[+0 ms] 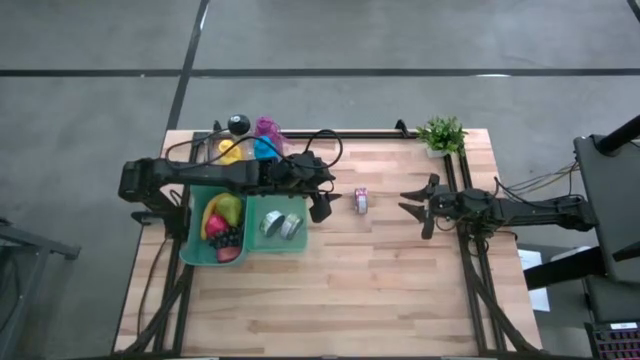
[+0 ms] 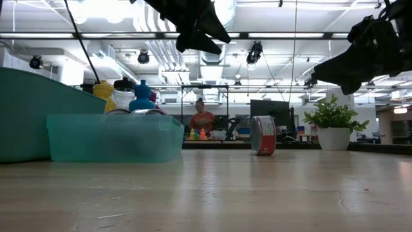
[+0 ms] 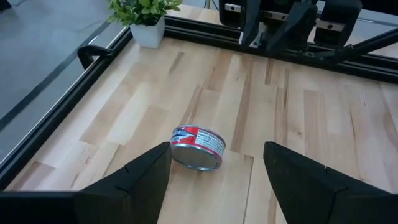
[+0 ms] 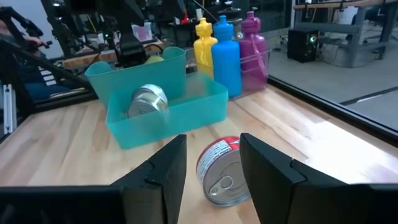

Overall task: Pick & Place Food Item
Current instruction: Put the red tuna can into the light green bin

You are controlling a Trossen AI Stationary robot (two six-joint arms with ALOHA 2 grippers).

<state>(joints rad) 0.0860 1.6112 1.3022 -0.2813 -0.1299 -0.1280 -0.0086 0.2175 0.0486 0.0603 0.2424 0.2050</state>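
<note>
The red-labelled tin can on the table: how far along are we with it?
Done: two silver cans already lie in the teal bin. In hand: nothing; the left tool hangs open beside the red-labelled tin can, which lies on its side. The right tool waits partly open. Left: grasp it and place it.

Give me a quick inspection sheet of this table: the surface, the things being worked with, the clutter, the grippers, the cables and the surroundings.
Surface: wooden table, bare at the front.
Job's things: small can on its side between the arms; teal bin holding fruit in one compartment, two cans in the lower one.
Clutter: coloured bottles at the back; potted plant in the far right corner.
Grippers: left gripper open, raised beside the bin; right gripper partly open, raised right of the can, holding nothing.
Cables: black cables looped over the left arm, more along the right arm.
Surroundings: a person seated at desks beyond the table.
</note>
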